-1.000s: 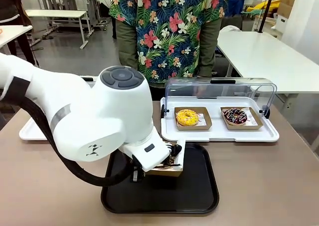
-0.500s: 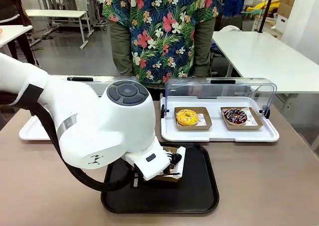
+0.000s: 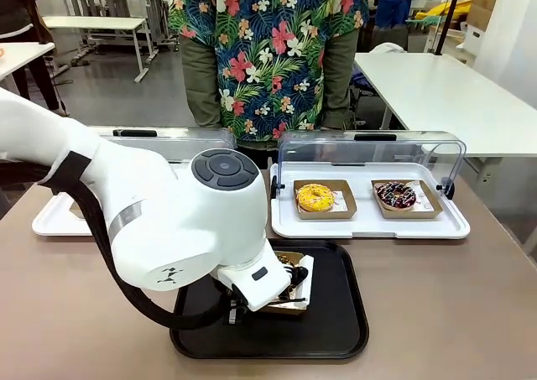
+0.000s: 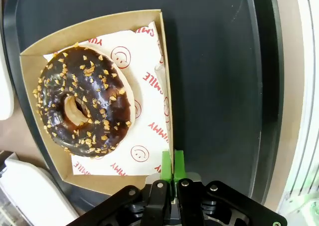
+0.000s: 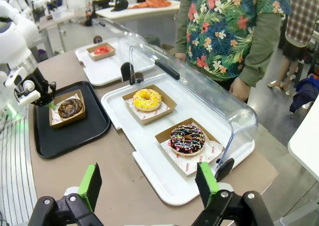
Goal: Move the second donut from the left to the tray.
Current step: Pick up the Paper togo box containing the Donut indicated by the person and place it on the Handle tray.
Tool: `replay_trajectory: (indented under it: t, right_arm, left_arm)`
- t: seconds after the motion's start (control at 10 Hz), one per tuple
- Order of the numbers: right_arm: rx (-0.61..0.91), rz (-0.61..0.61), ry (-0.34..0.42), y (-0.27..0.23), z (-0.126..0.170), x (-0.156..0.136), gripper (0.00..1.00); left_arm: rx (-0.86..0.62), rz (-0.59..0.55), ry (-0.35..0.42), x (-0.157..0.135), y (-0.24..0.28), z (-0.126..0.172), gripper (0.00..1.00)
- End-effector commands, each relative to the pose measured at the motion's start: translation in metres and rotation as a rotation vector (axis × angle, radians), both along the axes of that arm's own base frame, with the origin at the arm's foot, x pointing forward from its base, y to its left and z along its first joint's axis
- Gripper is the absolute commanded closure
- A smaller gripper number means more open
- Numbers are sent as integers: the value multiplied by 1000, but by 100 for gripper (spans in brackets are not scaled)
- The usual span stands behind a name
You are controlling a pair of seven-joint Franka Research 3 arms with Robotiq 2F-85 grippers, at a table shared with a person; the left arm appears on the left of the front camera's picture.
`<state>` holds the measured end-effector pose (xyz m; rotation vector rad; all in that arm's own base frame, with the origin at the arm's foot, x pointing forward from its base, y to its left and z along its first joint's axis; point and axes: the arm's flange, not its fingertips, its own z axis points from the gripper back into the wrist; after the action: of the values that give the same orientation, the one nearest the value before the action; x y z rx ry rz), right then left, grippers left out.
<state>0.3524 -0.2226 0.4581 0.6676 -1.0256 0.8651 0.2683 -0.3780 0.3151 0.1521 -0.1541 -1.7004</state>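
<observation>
Glossy chocolate ring donut (image 4: 82,102), nut-flecked, on flat black tray (image 4: 214,76); left gripper (image 4: 172,162) pinches its cardboard rim.

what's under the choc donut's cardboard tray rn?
The black tray lies under the cardboard tray holding the chocolate donut. Left gripper pinches the cardboard edge. Whether the base rests fully flat is hidden.

My pads (image 4: 173,163) are green; the donut (image 4: 82,101) is dark brown with tan flecks, on white paper (image 4: 144,116) printed red, over a black tray (image 4: 214,86).
</observation>
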Motion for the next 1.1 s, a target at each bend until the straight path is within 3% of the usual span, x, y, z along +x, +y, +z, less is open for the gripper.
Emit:
replay_trajectory:
  t: [0.0,0.1,0.2,0.3,0.5,0.6,0.8,1.0]
  right_arm:
    - [11,4,-26,0,2,1,0]
    - [11,4,-26,0,2,1,0]
    - [11,4,-26,0,2,1,0]
    - [11,4,-26,0,2,1,0]
    - [11,4,-26,0,2,1,0]
    - [11,4,-26,0,2,1,0]
    - [11,4,-26,0,2,1,0]
    - [11,4,-26,0,2,1,0]
  left_arm:
    - [-2,21,11,3,-5,0,98]
    - [2,14,20,6,-5,-1,40]
    - [-1,15,26,7,-5,-1,41]
    - [1,18,25,6,-5,2,0]
    - [-1,52,-5,3,4,18,0]
    - [-8,67,-2,2,8,27,19]
    - [-36,71,-14,-2,15,48,0]
    - [-56,64,-22,-6,17,62,0]
